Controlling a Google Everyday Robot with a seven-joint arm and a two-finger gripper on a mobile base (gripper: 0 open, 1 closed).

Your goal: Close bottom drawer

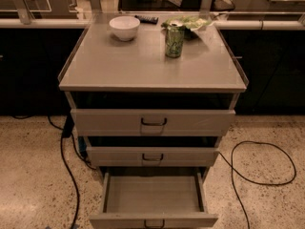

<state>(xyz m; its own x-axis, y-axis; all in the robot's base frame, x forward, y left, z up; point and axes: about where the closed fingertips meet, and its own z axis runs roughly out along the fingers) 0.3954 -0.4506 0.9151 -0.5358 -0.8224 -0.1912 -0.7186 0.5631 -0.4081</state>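
The bottom drawer [152, 194] of the grey-beige cabinet is pulled far out toward me and is empty inside. Its front panel [152, 220] sits at the lower edge of the view with a small dark loop handle [154, 223] partly cut off. Above it are the middle drawer [152, 155] and the top drawer [152, 122], both slightly out, each with a dark handle. My gripper is not in view, and neither is the arm.
On the cabinet top [133, 66] stand a white bowl [124, 27], a green can [174, 41], a crumpled bag [190, 22] and a dark remote [146, 19]. Black cables lie on the speckled floor at left [64, 161] and right [259, 163]. Dark counters run behind.
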